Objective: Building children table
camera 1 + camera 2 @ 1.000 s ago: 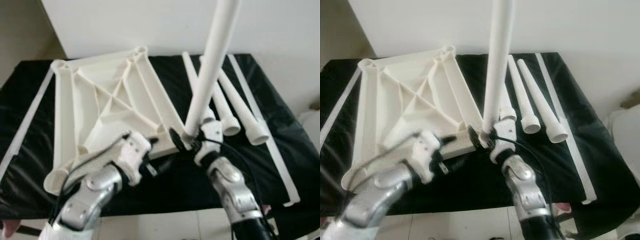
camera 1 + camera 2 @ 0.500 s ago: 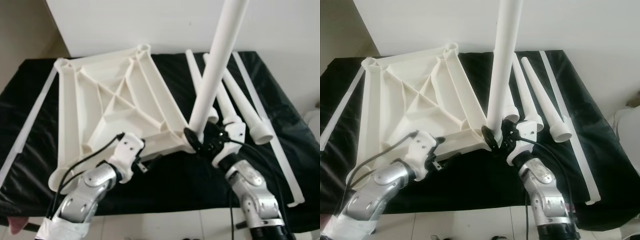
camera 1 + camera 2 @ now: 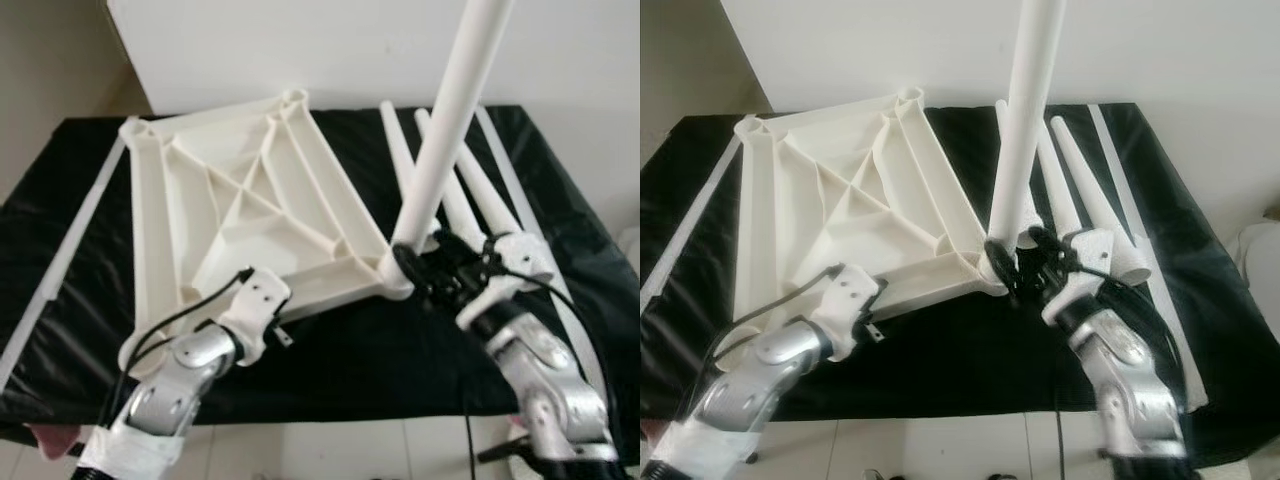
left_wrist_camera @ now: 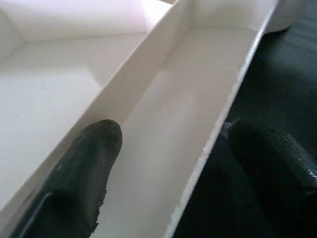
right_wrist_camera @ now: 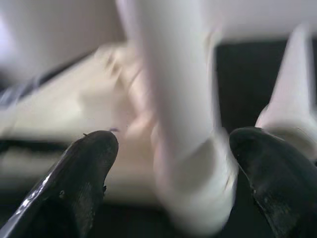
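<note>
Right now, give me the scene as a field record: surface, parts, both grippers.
surface: black cloth
tabletop frame: white, ribbed underside up, lying on the cloth
upright leg: white, foot at the frame's near right corner socket
spare legs: lying beside the frame, on the robot's right
left gripper: open, fingers straddling the frame's near edge wall
right gripper: open, fingers either side of the upright leg's base

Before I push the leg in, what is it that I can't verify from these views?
- Seating of upright leg in the tabletop corner socket: the right gripper hides it in the eye views; right wrist view is blurred.
- Leg's top: cut off by the frame edge.
- Left gripper contact: jaws straddle a rib; touch unclear.
</note>
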Controlling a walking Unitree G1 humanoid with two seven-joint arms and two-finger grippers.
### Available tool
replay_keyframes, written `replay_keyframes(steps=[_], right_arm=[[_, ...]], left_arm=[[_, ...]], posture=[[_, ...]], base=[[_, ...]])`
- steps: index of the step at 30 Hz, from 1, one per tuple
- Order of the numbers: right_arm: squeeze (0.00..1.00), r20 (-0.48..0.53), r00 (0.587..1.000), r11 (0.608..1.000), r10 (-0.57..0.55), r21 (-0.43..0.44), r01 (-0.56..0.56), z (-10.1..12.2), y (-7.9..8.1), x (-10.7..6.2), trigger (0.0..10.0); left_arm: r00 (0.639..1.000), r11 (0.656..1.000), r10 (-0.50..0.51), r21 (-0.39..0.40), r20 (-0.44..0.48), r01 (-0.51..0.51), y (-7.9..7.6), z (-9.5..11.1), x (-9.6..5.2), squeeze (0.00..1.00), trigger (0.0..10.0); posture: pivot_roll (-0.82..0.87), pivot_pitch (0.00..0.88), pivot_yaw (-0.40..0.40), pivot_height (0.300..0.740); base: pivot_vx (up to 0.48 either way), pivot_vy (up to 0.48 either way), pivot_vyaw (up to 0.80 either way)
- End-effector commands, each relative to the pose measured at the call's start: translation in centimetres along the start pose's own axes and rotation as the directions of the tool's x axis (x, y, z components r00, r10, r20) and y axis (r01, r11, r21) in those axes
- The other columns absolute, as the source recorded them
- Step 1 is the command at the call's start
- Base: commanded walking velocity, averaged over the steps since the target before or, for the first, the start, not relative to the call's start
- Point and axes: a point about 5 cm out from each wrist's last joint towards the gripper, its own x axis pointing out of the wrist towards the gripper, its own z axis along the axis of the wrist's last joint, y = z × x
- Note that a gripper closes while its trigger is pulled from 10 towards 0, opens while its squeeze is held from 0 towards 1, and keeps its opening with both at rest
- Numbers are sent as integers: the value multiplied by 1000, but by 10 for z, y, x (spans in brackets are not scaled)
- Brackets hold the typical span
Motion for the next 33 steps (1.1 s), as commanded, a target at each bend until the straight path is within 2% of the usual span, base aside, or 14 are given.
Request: replay_keyframes(steps=[1,6,10,16,19,22,23,28,32,33], right_arm=[[0,-35,996,997,80,-7,-80,-3,11,0,10000],[0,-67,992,994,108,-9,-109,-6,14,-3,10000],[0,-71,990,993,121,5,-121,-5,15,-4,10000],[0,-85,984,988,157,20,-155,-5,20,-7,10000],[0,-103,982,988,157,18,-156,-7,20,-11,10000],[0,-107,981,987,162,18,-160,-7,20,-12,10000],[0,-109,981,987,163,19,-162,-7,20,-12,10000],[0,-109,981,987,161,22,-160,-6,22,-12,10000],[0,-101,982,988,157,24,-155,-6,23,-10,10000],[0,-101,982,988,157,24,-155,-6,23,-10,10000]], left_arm=[[988,989,137,-42,-75,-140,1,-14,3,0,10000],[974,973,211,-78,-82,-217,2,-11,7,0,10000],[951,952,290,-66,-110,-298,5,-8,9,0,10000],[940,940,314,-93,-135,-327,4,-5,12,0,10000],[921,919,356,-119,-161,-376,2,2,14,0,9961],[916,918,360,-107,-175,-382,1,3,14,0,9882],[916,915,360,-124,-179,-384,-1,4,15,0,10000],[873,862,451,-166,-186,-480,5,7,16,0,10000],[804,791,562,-160,-193,-591,22,8,11,0,10000],[804,791,562,-160,-193,-591,22,8,11,0,10000]], posture=[[-131,168,54,740],[-133,169,57,740],[-134,169,60,740],[-136,170,61,740],[-144,171,66,740],[-145,172,66,740],[-147,171,67,740],[-149,170,70,740],[-150,168,72,740],[-150,168,72,740]], base=[[0,0,0],[0,0,0],[0,0,0],[0,0,0],[0,0,0],[0,0,0],[0,0,0],[0,0,0],[0,0,0],[0,0,0]])
